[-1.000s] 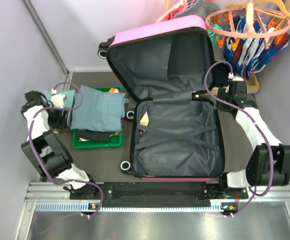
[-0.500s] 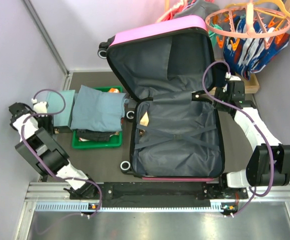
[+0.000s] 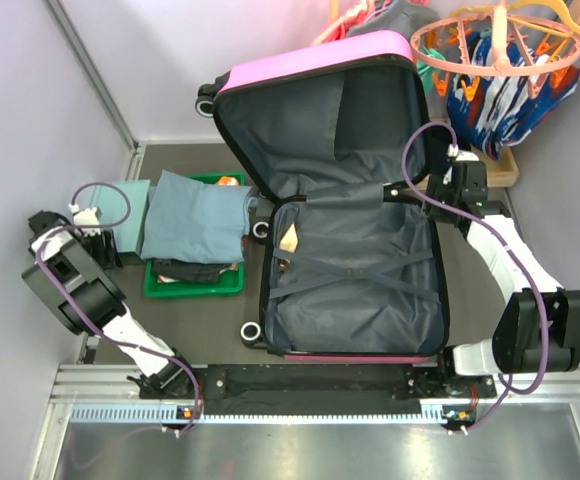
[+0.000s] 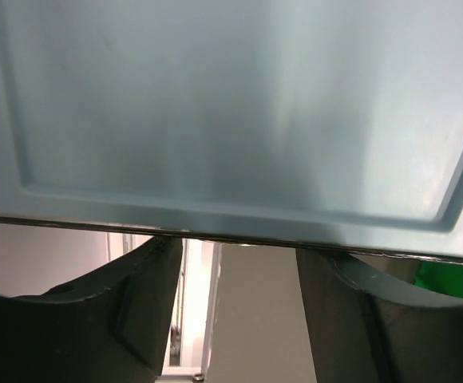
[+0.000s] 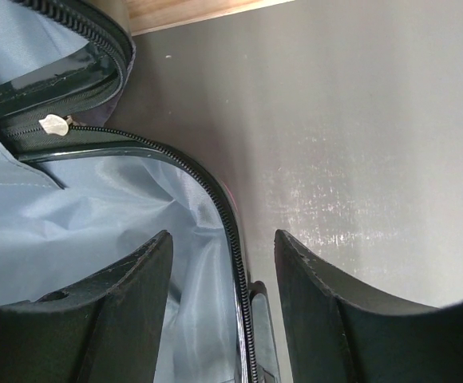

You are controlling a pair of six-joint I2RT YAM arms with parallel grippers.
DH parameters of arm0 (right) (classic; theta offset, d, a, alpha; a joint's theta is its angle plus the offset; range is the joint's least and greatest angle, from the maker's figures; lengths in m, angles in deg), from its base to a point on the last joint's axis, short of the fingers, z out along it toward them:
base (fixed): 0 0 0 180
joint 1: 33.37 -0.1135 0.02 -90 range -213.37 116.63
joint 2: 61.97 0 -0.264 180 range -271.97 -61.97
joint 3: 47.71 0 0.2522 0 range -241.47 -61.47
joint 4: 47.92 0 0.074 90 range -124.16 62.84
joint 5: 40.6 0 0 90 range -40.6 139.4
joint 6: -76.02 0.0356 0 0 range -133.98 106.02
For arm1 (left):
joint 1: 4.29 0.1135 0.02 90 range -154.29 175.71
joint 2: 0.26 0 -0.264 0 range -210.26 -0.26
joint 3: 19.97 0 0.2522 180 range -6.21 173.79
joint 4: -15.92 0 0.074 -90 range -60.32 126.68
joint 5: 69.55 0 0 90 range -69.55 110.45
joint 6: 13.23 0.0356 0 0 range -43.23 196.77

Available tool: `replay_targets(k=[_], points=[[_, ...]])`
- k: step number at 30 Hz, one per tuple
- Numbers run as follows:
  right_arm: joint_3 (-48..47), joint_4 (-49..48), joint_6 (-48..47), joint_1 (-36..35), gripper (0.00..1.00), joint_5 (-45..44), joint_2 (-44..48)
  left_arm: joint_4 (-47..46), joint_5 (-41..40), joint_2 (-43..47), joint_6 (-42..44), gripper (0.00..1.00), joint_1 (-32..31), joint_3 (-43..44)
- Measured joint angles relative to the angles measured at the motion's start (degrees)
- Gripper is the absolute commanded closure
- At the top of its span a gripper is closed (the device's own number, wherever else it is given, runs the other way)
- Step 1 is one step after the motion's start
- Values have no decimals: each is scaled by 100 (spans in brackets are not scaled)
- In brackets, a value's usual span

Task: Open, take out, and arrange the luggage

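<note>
The hot-pink luggage [image 3: 360, 280] lies open in the middle, its lid propped up at the back. Grey lining and crossed straps show in the base. My right gripper [image 3: 433, 190] is open at the luggage's right rim near the hinge. In the right wrist view its jaws [image 5: 223, 239] straddle the black zipper edge [image 5: 230, 231], with grey lining [image 5: 72, 223] to the left. My left gripper [image 3: 100, 238] is open at the far left, against the pale-teal box [image 3: 122, 200]. In the left wrist view the box [image 4: 231, 104] fills the top, just past the spread fingertips [image 4: 239, 247].
A green tray [image 3: 195, 288] left of the luggage holds dark clothing, with folded grey-blue cloth [image 3: 195, 215] on top. A small tan item [image 3: 290, 238] lies in the luggage's left corner. An orange round drying hanger [image 3: 500, 45] and a colourful bag [image 3: 510, 100] stand at the back right.
My left arm swung out left, away from the folded cloth, then dropped lower beside the teal box. My right gripper crept slightly back along the luggage rim.
</note>
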Motion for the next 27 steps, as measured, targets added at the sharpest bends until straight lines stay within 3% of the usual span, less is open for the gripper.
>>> replay_targets(k=[5, 9, 13, 18, 19, 23, 25, 27], points=[[0, 0, -2, -9, 46, 0, 4, -240, 2, 2, -144, 36, -63, 0], [0, 2, -2, -24, 46, -2, 4, -402, 59, 2, -262, 44, -101, 0], [0, 2, -4, -46, 46, 0, 4, -560, 72, -2, -369, 65, -149, 0], [0, 0, -4, -50, 46, -2, 4, -634, 323, -2, -529, 98, -175, -35], [0, 2, -7, -55, 46, -2, 4, -623, 378, -2, -514, 100, -190, -37], [0, 2, -31, -63, 46, -4, 4, -610, 422, 9, -363, 100, -219, -50], [0, 0, -42, -72, 46, -4, 4, -660, 321, 50, -232, 87, -219, -120], [0, 0, -44, -79, 46, -2, 4, -739, 166, 127, -79, 67, -203, -254]])
